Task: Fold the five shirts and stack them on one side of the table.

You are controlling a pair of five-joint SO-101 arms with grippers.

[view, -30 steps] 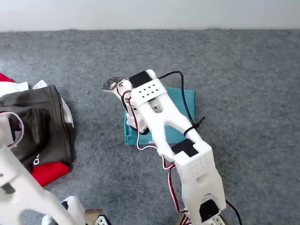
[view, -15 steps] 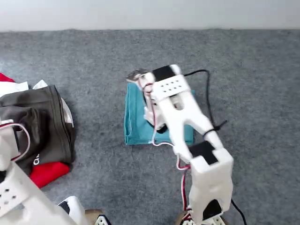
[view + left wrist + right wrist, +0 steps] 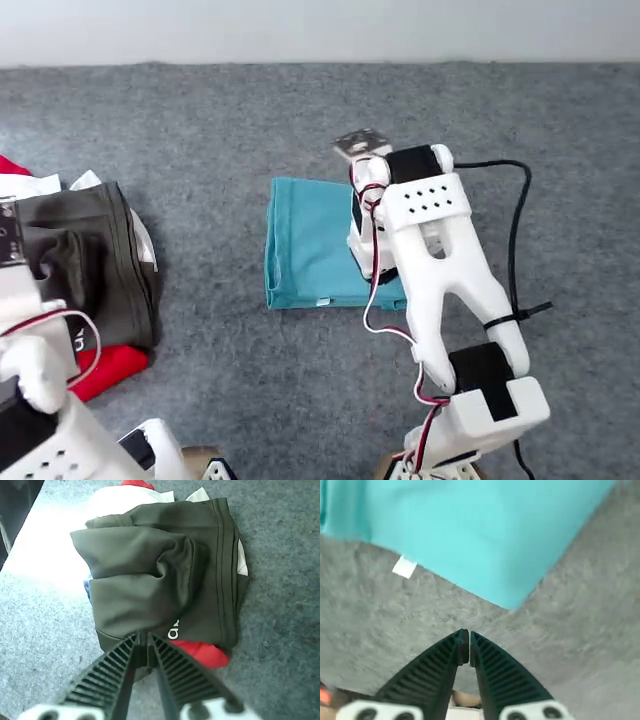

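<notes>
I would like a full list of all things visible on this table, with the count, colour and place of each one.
Folded teal cotton shirt: one, teal, flat at the table's middle.
Crumpled dark shirt: one, olive-grey, on top of the pile on the left arm's side.
Red shirt: one, red, sticking out under the dark shirt.
White shirt: one, white, under the dark shirt.
Blue cloth: one sliver, blue, peeking from beneath the pile.
Grey felt-like table cover: one, grey.
Left gripper: black, shut, over the dark shirt's edge.
Right gripper: black, shut, over bare cover near the teal shirt's corner.
</notes>
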